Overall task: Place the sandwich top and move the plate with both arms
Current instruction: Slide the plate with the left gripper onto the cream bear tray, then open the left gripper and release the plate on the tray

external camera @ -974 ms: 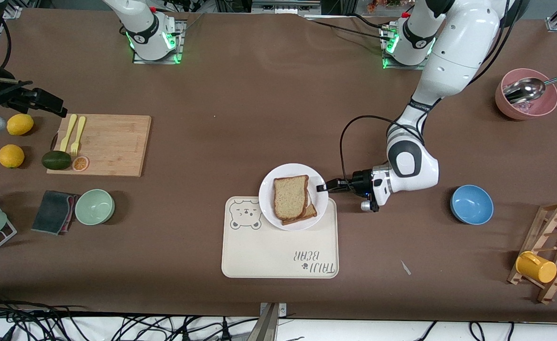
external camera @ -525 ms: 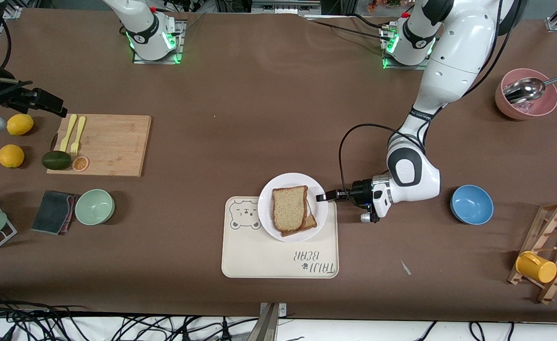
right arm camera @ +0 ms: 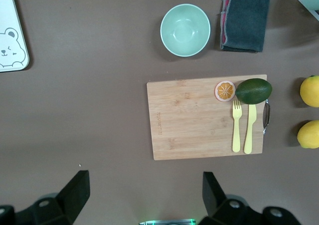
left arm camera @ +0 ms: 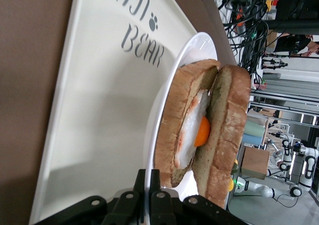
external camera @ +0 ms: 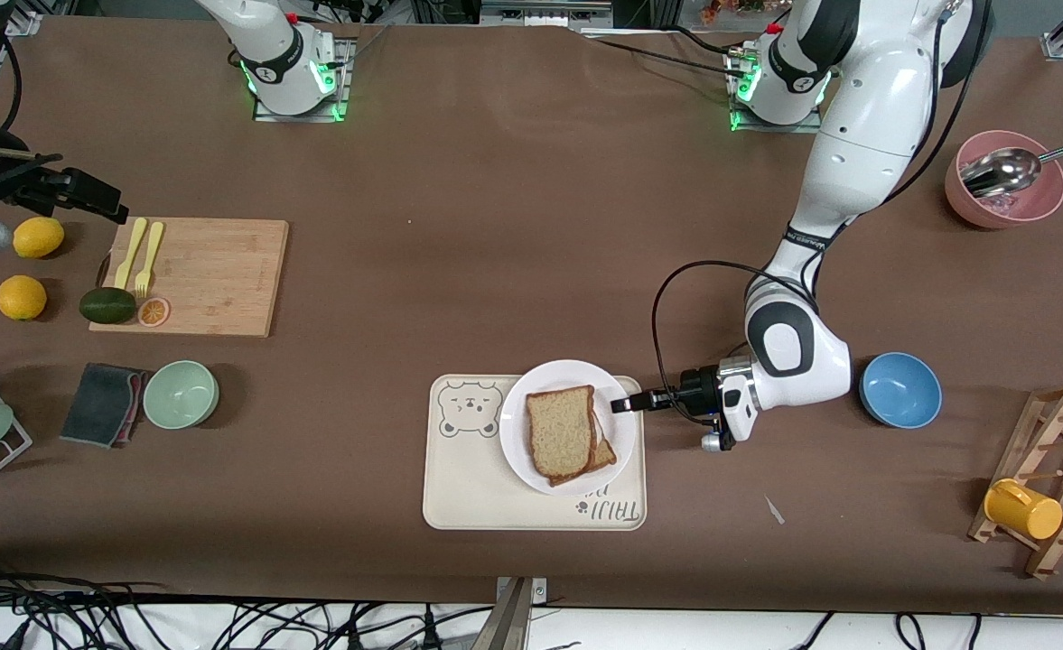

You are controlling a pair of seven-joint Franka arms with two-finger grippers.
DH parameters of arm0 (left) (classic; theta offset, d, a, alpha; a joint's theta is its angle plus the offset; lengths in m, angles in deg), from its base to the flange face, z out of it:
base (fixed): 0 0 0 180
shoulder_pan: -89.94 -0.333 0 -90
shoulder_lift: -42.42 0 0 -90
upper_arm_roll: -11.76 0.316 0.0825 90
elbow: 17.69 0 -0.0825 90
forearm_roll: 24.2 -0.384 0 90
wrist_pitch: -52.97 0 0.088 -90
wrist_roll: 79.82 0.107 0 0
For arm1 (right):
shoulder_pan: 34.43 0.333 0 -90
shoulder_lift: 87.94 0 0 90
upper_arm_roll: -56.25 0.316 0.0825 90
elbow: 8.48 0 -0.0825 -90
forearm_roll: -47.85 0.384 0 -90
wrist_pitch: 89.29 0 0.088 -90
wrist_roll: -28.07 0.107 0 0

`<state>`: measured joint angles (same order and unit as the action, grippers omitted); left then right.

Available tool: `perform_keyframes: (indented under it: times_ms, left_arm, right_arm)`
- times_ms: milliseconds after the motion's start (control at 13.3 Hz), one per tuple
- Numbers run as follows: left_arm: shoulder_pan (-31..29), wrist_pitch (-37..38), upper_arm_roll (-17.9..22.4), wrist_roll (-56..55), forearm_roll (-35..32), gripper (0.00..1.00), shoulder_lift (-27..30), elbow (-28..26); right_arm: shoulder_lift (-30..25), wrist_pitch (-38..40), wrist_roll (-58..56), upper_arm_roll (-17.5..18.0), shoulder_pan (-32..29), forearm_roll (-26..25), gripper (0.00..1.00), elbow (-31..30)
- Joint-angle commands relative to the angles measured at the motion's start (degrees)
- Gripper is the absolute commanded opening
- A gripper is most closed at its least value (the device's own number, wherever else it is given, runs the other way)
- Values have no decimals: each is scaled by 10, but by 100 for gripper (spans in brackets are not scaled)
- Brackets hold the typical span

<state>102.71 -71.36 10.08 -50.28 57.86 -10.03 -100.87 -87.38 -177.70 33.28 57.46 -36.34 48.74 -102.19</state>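
Note:
The white plate [external camera: 567, 374] lies over the cream bear-print tray [external camera: 477, 487], at the tray's end toward the left arm. On the plate lies the sandwich top [external camera: 560, 431], a speckled tan slice on a second slice. In the left wrist view the sandwich top [left arm camera: 229, 120] covers a fried egg on the lower slice. My left gripper [external camera: 620, 405] is shut on the plate's rim, the rim [left arm camera: 199, 45] pinched between the fingers of the left gripper [left arm camera: 149, 172]. My right gripper [right arm camera: 144, 180] waits open, high above the table near its base, holding nothing.
A blue bowl [external camera: 899, 389] sits right beside the left arm's wrist. Toward the right arm's end are a cutting board [external camera: 197, 275] with fork, knife and avocado, a green bowl [external camera: 181, 394], a cloth and two lemons. A pink bowl [external camera: 1005, 185] and a mug rack [external camera: 1050, 487] stand at the left arm's end.
My left gripper has drawn the plate with the sandwich toward the front camera, from the tray's edge to well over the tray. The right arm has not moved.

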Motion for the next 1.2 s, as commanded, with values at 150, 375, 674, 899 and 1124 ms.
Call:
perform_keyframes:
  times_ms: [150,375,674,899,1124]
  left_arm:
    - [16,2,18,-40,-16,0,-34,68]
    - [39,-6,40,-42,-15,0,-46,77]
    - [41,-11,41,-42,-14,0,-48,79]
    - [45,-28,40,-42,-13,0,-57,86]
    - [45,-29,40,-41,-14,8,-62,89]
  right_arm:
    - [-4,2,1,1,-2,6,100,-3]
    - [-4,2,1,1,-2,6,100,-3]
    - [-4,2,1,1,-2,6,100,-3]
    - [-4,3,1,1,-2,6,100,-3]
    - [-4,3,1,1,-2,6,100,-3]
